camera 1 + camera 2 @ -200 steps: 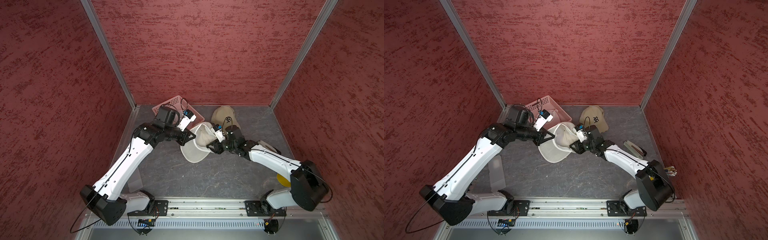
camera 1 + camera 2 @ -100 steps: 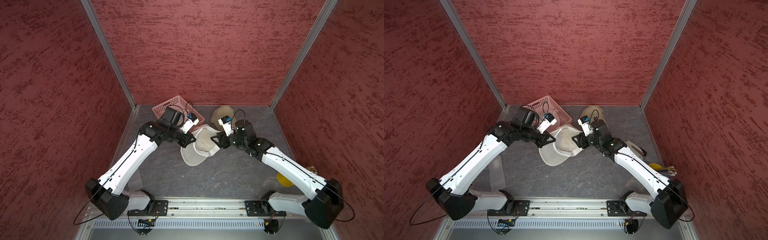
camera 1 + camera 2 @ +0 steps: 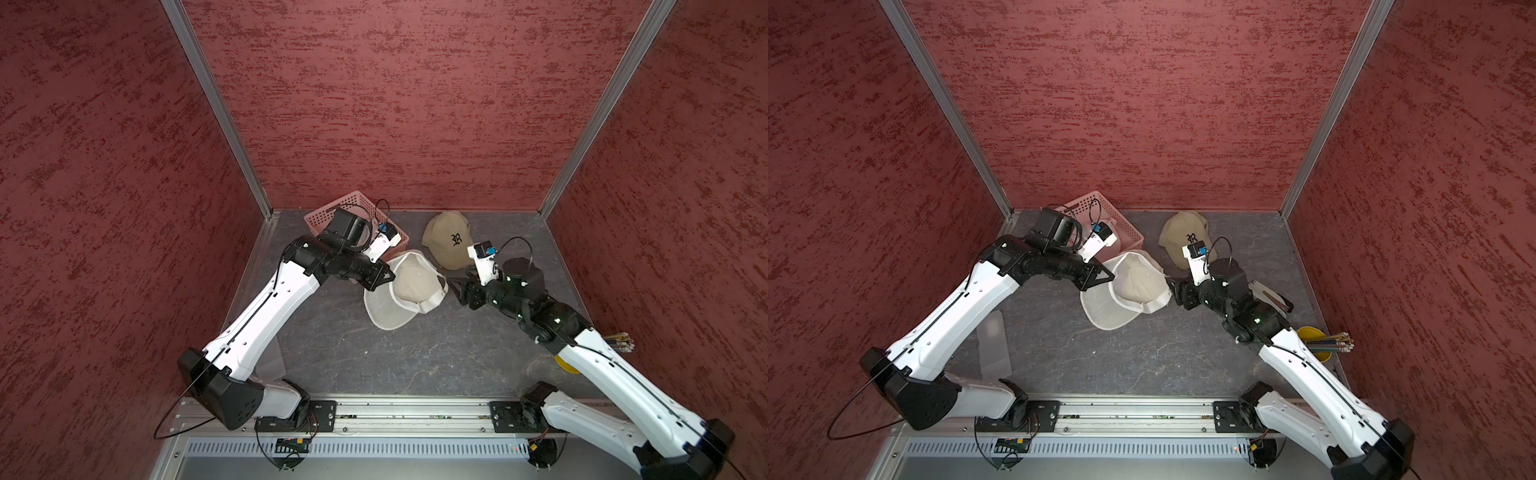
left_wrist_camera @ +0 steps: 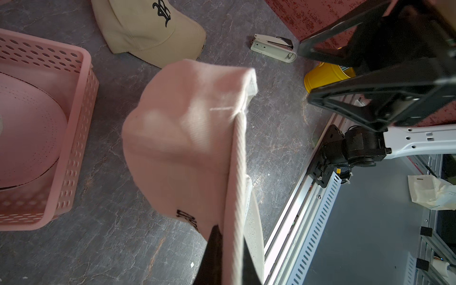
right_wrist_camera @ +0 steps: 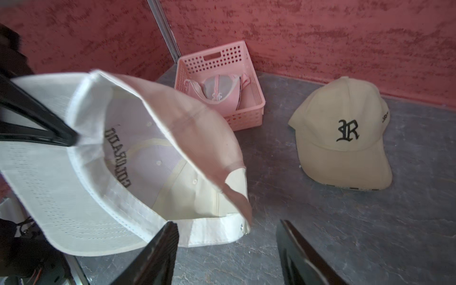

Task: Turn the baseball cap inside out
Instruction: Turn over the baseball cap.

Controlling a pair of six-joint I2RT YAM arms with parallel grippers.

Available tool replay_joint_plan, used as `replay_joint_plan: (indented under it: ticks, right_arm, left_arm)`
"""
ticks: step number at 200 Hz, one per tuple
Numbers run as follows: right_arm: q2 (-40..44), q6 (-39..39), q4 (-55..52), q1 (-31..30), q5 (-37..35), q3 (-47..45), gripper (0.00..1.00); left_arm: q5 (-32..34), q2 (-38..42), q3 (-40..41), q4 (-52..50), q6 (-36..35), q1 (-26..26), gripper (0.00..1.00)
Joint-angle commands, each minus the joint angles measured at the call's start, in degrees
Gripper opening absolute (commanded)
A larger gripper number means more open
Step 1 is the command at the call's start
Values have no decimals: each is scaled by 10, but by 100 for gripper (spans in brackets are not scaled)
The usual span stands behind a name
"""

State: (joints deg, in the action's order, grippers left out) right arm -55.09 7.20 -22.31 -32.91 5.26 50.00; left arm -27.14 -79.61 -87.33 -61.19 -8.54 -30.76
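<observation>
The right hand (image 3: 455,286) has let go. A second ago it was pushed into the baseball cap (image 3: 409,286), and half a second ago it sat at the cap's right edge. Now it stands just right of the cap, with a sliver of grey counter (image 3: 374,365) showing between them in both top views. Its jaws have spread well apart over that second and hold nothing. In the right wrist view one finger (image 5: 158,249) overlaps the cap's white back strap at the bottom of the frame, but whether it touches the strap I cannot tell. The right arm has swung out toward the lower right of the top views. The left hand (image 3: 388,275) has barely shifted and stays clamped shut on the cap's rim at its left side, where the brim meets the crown. The cap is in the middle of the top views, between the two hands, below the pink basket (image 3: 328,205) and to the lower left of the tan cap (image 3: 444,249) with the black letter. Its brim points toward the lower left of the frame, and its crown is slack and creased. The opening faces the right hand, so the pale lining and back-to-front stitching show in the right wrist view, and the cap is not yet turned. Whether the brim's edge rests on the counter I cannot tell.
</observation>
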Motion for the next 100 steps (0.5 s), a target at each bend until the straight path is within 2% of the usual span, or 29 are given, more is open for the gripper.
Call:
replay_joint_plan:
  ticks: [1, 43, 70, 81, 93, 100]
  right_arm:
    - [-11, -12, 45, 3, -28, -31, 69]
    - [-53, -29, 69, 2, -4, -21, 71]
    - [-86, -36, 80, 3, -21, -15, 69]
    - [-103, -40, 85, 2, -31, -8, 59]
    - [-125, -39, 86, 4, -62, 6, 35]
    - [-142, -37, 85, 9, -74, 20, 25]
  left_arm:
    - [-20, -3, -16, -2, -5, -10, 1]
    - [-21, -17, -14, 1, 0, -32, 1]
    - [-29, -31, -22, 1, -4, -51, 1]
    - [-31, -34, -27, -5, -11, -60, 1]
    - [-20, -37, -32, -15, -21, -70, 1]
    - [-4, -39, -33, -22, -28, -73, 1]
